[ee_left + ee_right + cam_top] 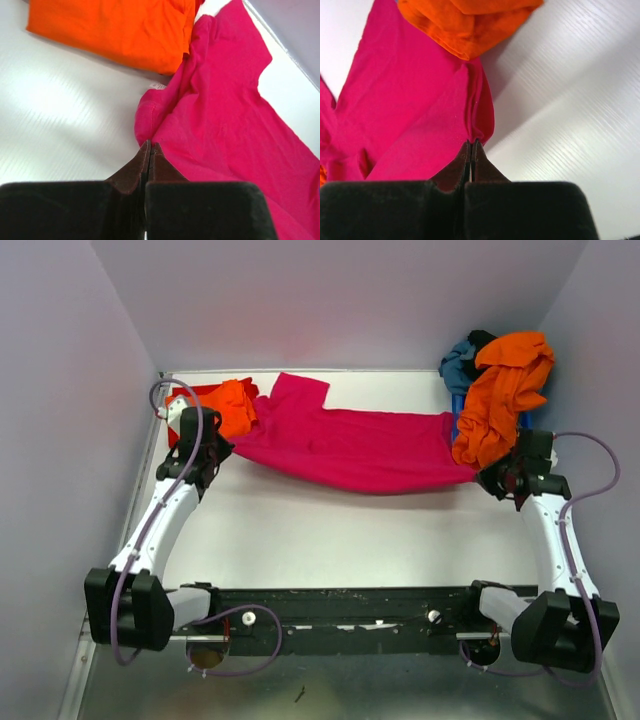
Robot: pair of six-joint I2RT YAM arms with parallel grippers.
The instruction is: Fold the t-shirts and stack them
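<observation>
A magenta-pink t-shirt point(350, 445) is stretched across the back half of the table between both arms. My left gripper point(150, 145) is shut on its left edge point(145, 125). At the other end my right gripper point(474, 142) pinches a fold of the same pink shirt point(415, 105). A folded orange t-shirt point(232, 405) lies on a red one point(200, 392) at the back left, seen close in the left wrist view as a flat orange pad point(115, 27). Another orange t-shirt point(505, 395) drapes over the heap at the back right, with teal-blue point(460, 365) and black point(482, 340) cloth behind it.
A small blue bin point(457, 412) shows under the heap at the back right. White walls close in the table on the left, back and right. The white tabletop point(330, 535) runs from the pink shirt to the black base rail point(350, 620).
</observation>
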